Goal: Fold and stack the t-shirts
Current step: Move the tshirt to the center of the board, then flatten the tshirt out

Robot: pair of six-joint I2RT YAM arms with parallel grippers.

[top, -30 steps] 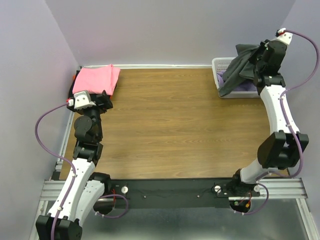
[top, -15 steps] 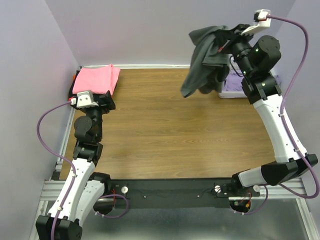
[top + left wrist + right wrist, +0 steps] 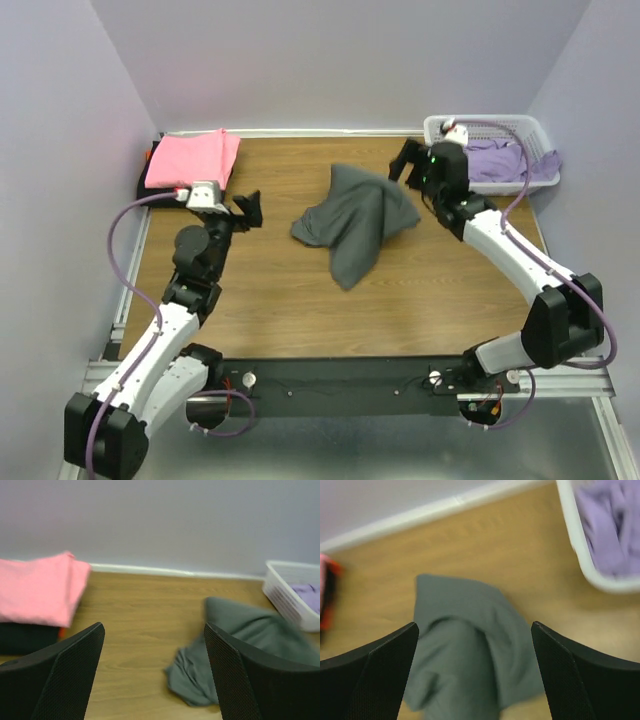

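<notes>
Lying crumpled mid-table: charcoal grey t-shirt [image 3: 352,222]. Right gripper [image 3: 405,163] just beside it, jaws apart, empty. Left gripper [image 3: 248,210] spread wide, empty. Pink t-shirt [image 3: 192,158] folded atop black t-shirt [image 3: 25,637], far-left corner.

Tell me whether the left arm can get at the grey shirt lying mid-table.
Probably yes. The left gripper is open and faces the grey shirt, with only bare table between them; the right gripper is on the shirt's other side.

No text, label, brand or number can be read in any view. The shirts, basket and arms carry no legible markings.
</notes>
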